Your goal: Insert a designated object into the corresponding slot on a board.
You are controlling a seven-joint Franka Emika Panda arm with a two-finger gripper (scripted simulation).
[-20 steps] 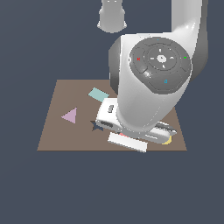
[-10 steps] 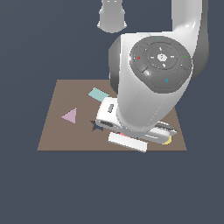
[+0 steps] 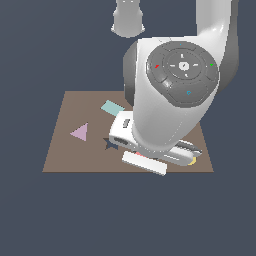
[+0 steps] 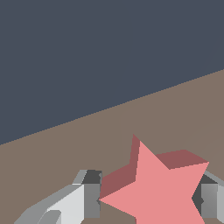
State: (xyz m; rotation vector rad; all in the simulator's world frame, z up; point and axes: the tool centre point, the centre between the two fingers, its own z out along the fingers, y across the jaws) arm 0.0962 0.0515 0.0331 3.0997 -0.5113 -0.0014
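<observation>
In the wrist view the salmon-red star (image 4: pixel 159 188) lies flat on the brown board (image 4: pixel 65 148). My gripper (image 4: pixel 148 197) is around it. One finger (image 4: pixel 89 197) touches one star point and the other finger (image 4: pixel 211 194) touches the opposite side, so the gripper is shut on the star. In the exterior view the arm hides most of the star and the fingers, and only a bit of the star shows by the white hand (image 3: pixel 144 161) low over the board (image 3: pixel 65 155). The dark navy star slot (image 3: pixel 110 144) peeks out just to the exterior view's left of the hand.
A lilac triangle (image 3: pixel 80 132) and a teal rectangle (image 3: pixel 112 107) lie on the board's left half in the exterior view. A bit of the yellow piece (image 3: pixel 192 161) shows by the hand's right end. The arm's base (image 3: pixel 129 20) stands behind the board.
The arm's last joint has turned slightly. The hand stays low over the board at the same spot.
</observation>
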